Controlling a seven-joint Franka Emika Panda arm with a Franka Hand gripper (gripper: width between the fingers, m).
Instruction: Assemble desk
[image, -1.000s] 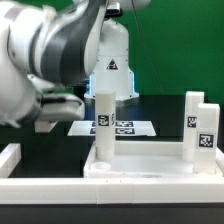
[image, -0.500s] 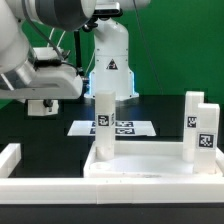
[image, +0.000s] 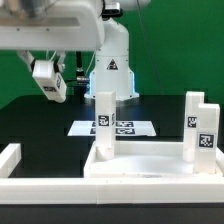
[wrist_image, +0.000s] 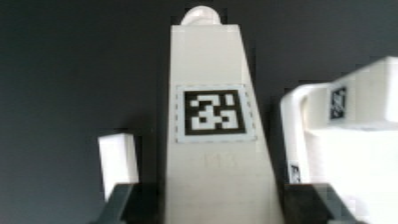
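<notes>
One tabletop tray; three upright legs; one marker board; one table.

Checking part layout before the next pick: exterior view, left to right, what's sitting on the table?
low white rail → upright desk leg standing in the tabletop tray → tall desk leg → tagged desk leg. Marker board left out, since it overlaps the first leg.

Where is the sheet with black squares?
The marker board lies mid-picture in the exterior view, flat on the black table just behind the upright leg.
</notes>
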